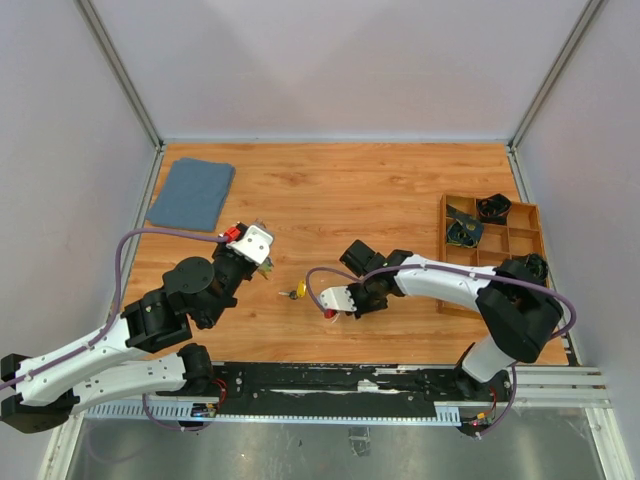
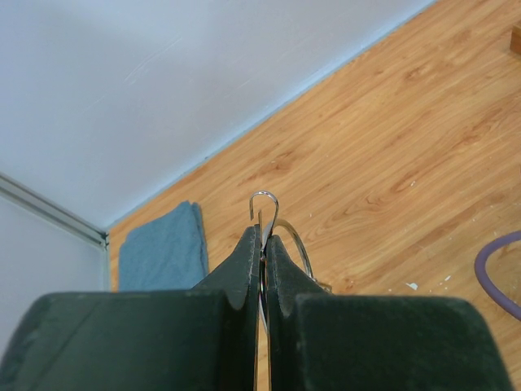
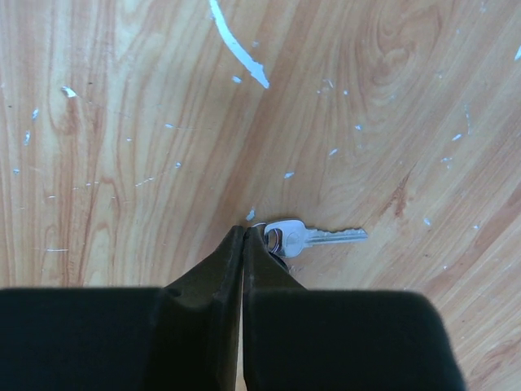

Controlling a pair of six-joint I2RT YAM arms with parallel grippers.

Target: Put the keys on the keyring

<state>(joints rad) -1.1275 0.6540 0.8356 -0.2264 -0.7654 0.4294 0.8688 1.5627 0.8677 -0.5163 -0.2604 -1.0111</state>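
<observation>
The keyring (image 2: 286, 229), a thin silver wire loop, is pinched between the fingers of my left gripper (image 2: 263, 230), with its open end sticking up above the tips. In the top view, that gripper (image 1: 264, 257) is held above the table's left-middle. A yellow-headed key (image 1: 298, 291) lies on the table between the arms. My right gripper (image 3: 246, 231) is down at the table, shut, its tips pinching a thin small wire loop at the head of a plain silver key (image 3: 313, 237) that lies flat to the right. The right gripper also shows in the top view (image 1: 336, 300).
A folded blue cloth (image 1: 192, 192) lies at the far left and also shows in the left wrist view (image 2: 163, 248). A wooden compartment tray (image 1: 522, 238) with dark items stands at the right. A purple cable (image 1: 318, 290) loops near the right gripper. The metal rail runs along the near edge.
</observation>
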